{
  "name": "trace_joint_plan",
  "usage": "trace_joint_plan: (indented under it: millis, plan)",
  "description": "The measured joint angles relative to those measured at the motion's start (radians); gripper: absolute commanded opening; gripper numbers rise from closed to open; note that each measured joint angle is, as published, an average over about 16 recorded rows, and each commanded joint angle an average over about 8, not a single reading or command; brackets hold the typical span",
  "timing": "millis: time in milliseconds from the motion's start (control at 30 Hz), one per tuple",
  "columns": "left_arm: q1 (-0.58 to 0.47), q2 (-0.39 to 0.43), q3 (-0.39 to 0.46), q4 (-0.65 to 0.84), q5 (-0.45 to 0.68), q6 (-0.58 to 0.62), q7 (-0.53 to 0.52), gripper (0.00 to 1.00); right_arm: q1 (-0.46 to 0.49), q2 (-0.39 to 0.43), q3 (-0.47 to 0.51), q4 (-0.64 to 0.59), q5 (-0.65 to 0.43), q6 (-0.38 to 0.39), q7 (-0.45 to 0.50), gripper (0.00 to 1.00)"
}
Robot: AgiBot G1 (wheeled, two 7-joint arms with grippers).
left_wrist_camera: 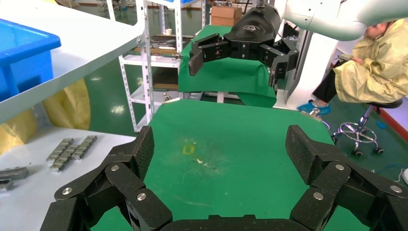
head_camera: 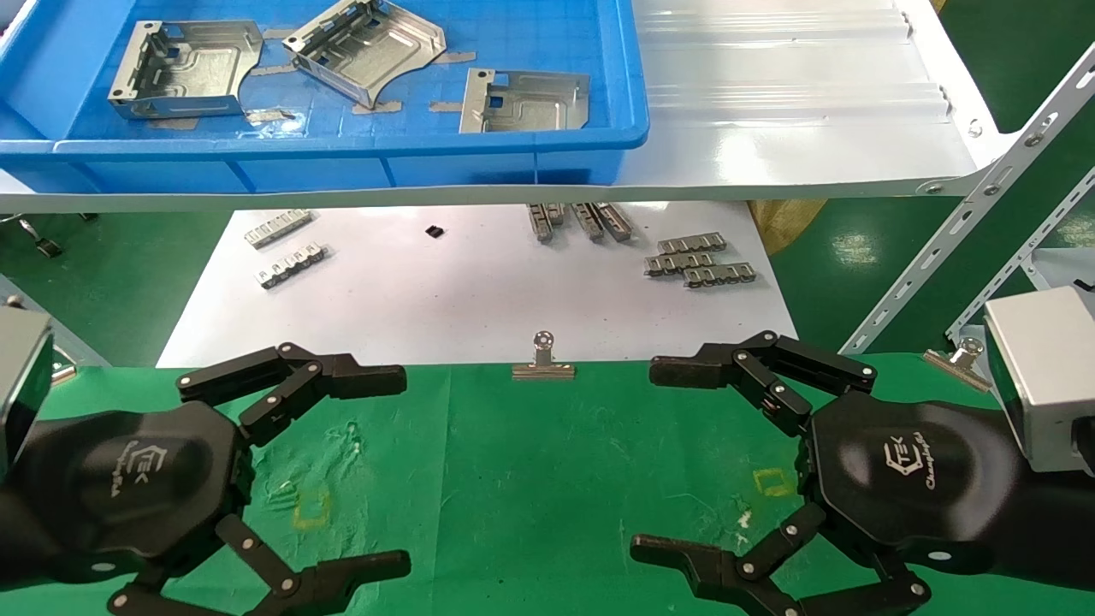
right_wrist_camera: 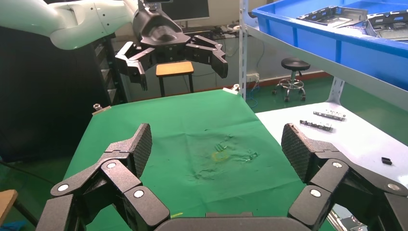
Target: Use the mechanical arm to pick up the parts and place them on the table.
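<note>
Silver stamped parts (head_camera: 184, 70) are lying in the blue tray (head_camera: 599, 137) on the raised white shelf (head_camera: 796, 111), three of them, none yet set on the green-clothed counter (head_camera: 530, 479) below. Left pincer (head_camera: 402, 470) is hovering high over the counter with its fingers spread wide and holding nothing, and the right pincer (head_camera: 642, 458) is facing it in the same empty, open state. Judged from this layout, the parts are sitting ahead of and above the left pincer, the leftmost plate lying nearest it, so the reach is calling for lifting over the tray's front wall.
</note>
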Motion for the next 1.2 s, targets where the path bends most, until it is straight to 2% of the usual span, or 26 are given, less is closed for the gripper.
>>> trace_joint_plan:
  millis: [1200]
  plan:
    - [0.0, 0.0, 0.0, 0.0, 0.0, 0.0, 0.0, 1.0, 0.0, 0.0, 0.0, 0.0, 0.0, 0.0, 0.0, 1.0]
